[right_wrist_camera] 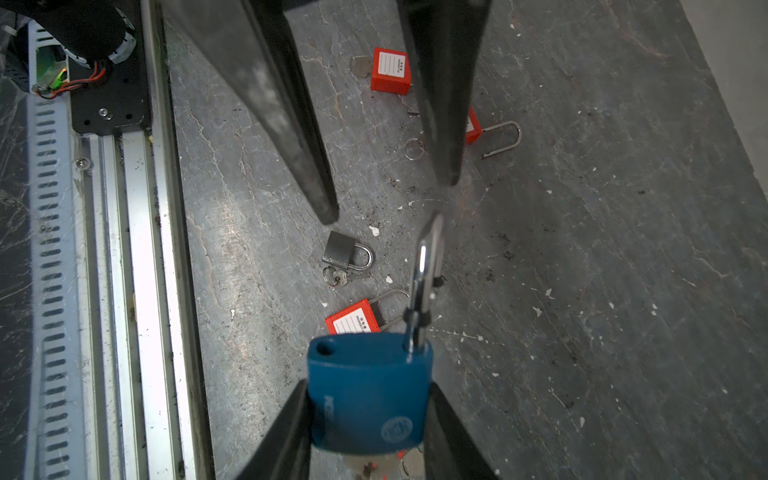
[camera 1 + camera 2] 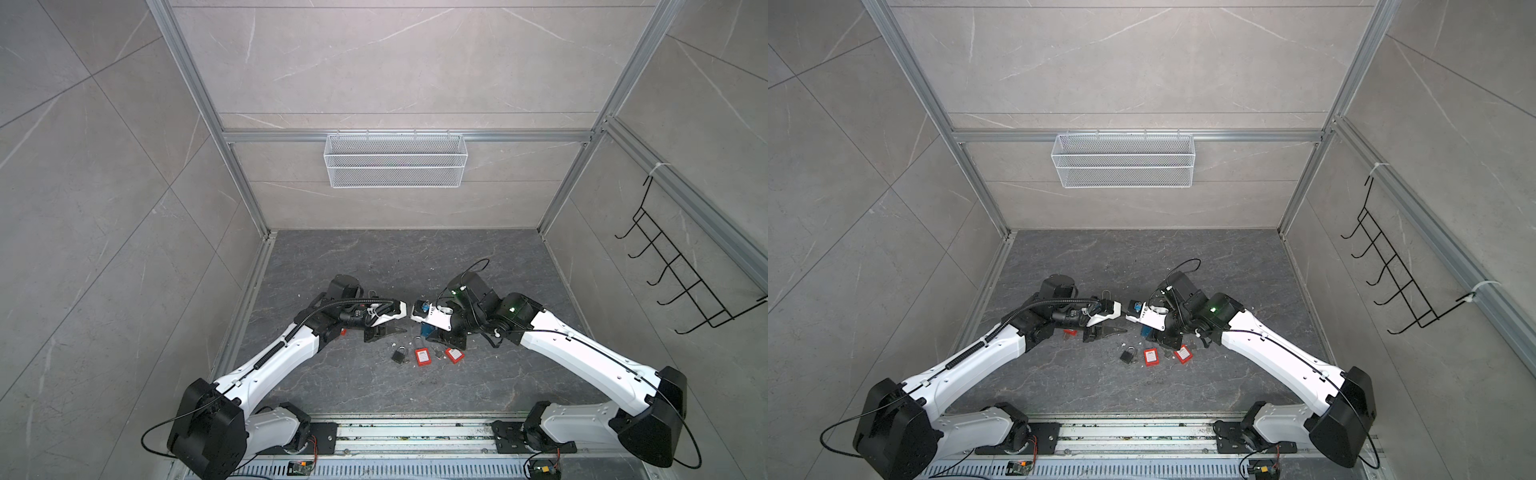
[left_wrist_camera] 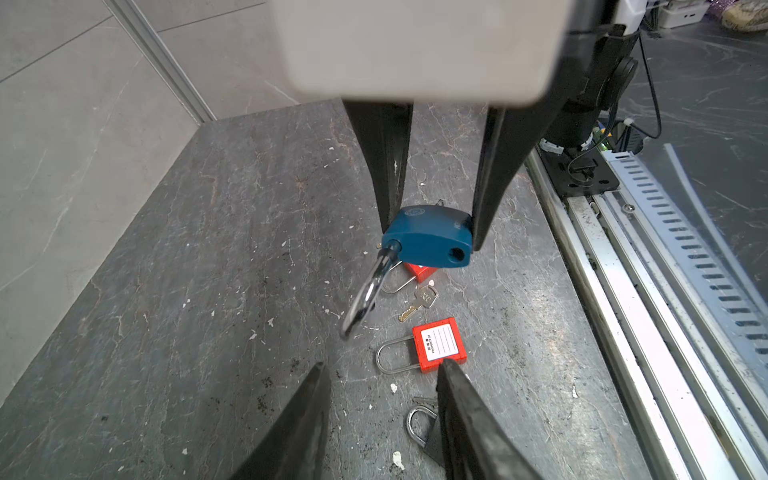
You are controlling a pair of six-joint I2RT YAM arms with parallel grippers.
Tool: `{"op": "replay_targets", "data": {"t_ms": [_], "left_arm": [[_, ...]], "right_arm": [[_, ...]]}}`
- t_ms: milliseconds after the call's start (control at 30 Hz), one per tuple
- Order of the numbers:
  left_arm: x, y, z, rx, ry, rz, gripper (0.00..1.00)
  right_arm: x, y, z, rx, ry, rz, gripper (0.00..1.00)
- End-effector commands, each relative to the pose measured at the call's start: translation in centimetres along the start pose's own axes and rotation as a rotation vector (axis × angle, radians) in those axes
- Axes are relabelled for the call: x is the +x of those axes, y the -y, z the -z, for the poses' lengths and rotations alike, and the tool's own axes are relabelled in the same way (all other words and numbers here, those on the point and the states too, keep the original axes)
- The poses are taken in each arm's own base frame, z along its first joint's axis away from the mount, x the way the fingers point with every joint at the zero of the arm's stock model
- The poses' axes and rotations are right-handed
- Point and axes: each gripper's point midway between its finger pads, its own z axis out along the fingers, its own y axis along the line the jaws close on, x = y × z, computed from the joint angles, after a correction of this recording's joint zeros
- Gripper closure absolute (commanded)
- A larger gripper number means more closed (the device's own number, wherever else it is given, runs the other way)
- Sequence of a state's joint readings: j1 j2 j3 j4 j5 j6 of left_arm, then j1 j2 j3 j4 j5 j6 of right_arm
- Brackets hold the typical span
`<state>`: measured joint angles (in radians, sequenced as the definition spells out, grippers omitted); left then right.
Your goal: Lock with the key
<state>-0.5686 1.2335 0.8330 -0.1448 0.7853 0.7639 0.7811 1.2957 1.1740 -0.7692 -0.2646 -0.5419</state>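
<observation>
Our right tool [image 3: 432,235] pinches the blue padlock [image 1: 370,395] above the middle of the table [image 3: 208,249]
We see its shackle [image 1: 424,270] standing open and pointing left at our left tool [image 1: 390,199], whose fingers [image 1: 291,124] are spread and empty, just short of the shackle tip.

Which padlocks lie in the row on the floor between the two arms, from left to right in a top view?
dark grey padlock → middle red padlock → right red padlock
</observation>
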Motion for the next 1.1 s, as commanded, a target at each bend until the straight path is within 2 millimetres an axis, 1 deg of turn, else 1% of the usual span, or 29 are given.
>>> {"op": "replay_targets", "data": {"t_ms": [0,133,333,367,533,667,833,933,1067], "left_arm": [[-1.8,-1.1,-0.3,-0.024,0.045,-0.093,0.56],[-1.9,-0.6,-0.8,-0.007,0.046,-0.107,0.61],[-2.5,0.2,-0.9,0.011,0.061,-0.122,0.67],[-2.5,0.3,-0.8,0.013,0.061,-0.123,0.70],[-2.6,0.7,-0.9,0.028,0.065,-0.119,0.71],[-2.9,1.0,-1.0,0.037,0.072,-0.124,0.75],[-3.1,1.5,-1.1,0.049,0.076,-0.130,0.75],[-2.9,1.8,-1.3,0.054,0.073,-0.129,0.70],[-2.9,2.1,-1.2,0.048,0.082,-0.142,0.69]], "right_arm": [[-0.9,-1.1,0.4,-0.055,0.021,-0.012,0.91],[-0.9,-1.3,0.3,-0.072,0.006,-0.012,0.91],[-1.2,-1.3,0.3,-0.071,0.012,-0.007,0.91],[-1.3,-1.2,0.3,-0.069,0.014,-0.008,0.91],[-1.8,-1.3,0.6,-0.075,0.037,-0.005,0.91],[-2.0,-1.5,0.7,-0.084,0.046,-0.007,0.91],[-2.4,-1.7,1.0,-0.095,0.063,-0.002,0.92],[-2.6,-1.9,1.1,-0.108,0.074,0.002,0.92],[-2.8,-2.3,1.2,-0.128,0.081,0.007,0.93]]}}
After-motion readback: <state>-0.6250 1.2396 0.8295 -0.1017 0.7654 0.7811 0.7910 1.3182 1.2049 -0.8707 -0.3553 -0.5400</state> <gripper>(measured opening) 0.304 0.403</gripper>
